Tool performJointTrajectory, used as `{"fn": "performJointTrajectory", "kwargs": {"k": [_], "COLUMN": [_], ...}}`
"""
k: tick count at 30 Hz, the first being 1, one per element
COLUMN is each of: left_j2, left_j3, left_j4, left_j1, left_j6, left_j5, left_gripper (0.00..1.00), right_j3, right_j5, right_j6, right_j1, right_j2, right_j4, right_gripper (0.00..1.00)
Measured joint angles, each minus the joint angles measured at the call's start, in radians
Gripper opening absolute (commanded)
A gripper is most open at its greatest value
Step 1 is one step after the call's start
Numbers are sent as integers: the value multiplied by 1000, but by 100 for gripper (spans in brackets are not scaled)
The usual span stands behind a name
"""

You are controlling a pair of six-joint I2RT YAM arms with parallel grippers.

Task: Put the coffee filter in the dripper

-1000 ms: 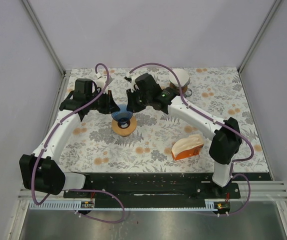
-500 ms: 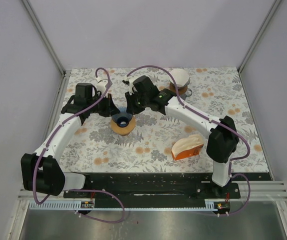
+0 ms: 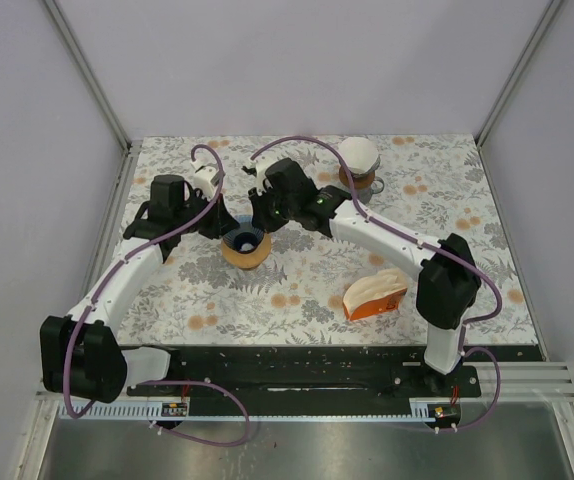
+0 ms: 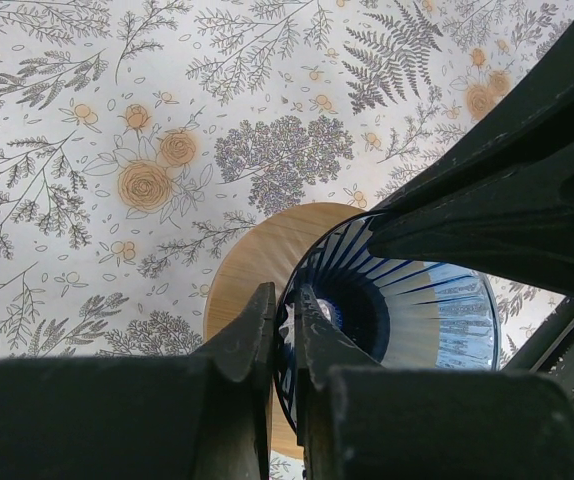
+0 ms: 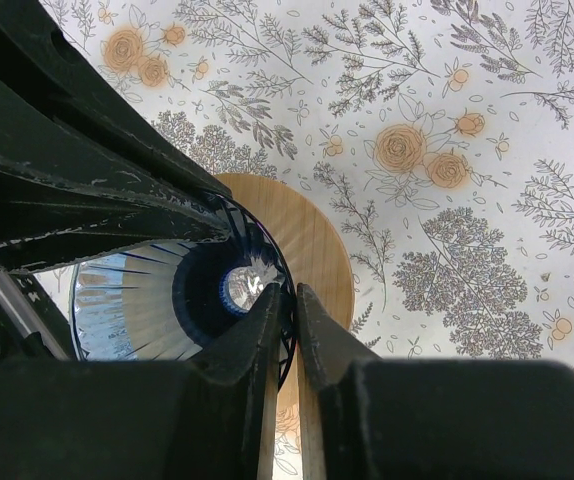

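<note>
Left end effector (image 4: pixel 285 335) is pinched narrow on the coffee filter rim, at its 10 o'clock in the top view. Right end effector (image 5: pixel 287 325) grips the same rim at 1 o'clock. Each has one finger inside and one outside. Floral worktop (image 3: pixel 307 285) carries everything. A white fan in an orange sleeve lies at 4 o'clock of the dripper, well apart. White-capped brown cup (image 3: pixel 357 160) sits at 2 o'clock. Blue ribbed coffee filter stands upright in the wooden dripper (image 4: pixel 252 265).
</note>
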Motion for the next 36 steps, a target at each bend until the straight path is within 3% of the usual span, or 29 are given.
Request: {"fn": "performJointTrajectory", "kwargs": {"k": [6, 8, 10, 21, 24, 31, 36], "left_j2": [3, 3, 8, 105, 105, 98, 96], "left_j3": [-3, 3, 23, 165, 196, 244, 281], "left_j4": [11, 5, -18, -235, -266, -301, -322], "left_j1": [0, 0, -2, -19, -16, -14, -13], "left_j6": [0, 2, 13, 88, 98, 108, 109], "left_j5": [0, 0, 1, -43, -58, -65, -64], "left_gripper": [0, 19, 30, 55, 64, 72, 76], "right_j3": [-21, -20, -14, 57, 80, 129, 143], "right_j5": [5, 6, 11, 21, 20, 12, 22], "right_j6": [0, 0, -1, -27, -32, -56, -87], "right_j1": [0, 0, 0, 27, 31, 32, 31], "right_j2": [-9, -10, -9, 15, 19, 17, -15], "right_j4": [28, 27, 19, -100, -122, -138, -163], "right_gripper": [2, 8, 17, 38, 49, 72, 77]}}
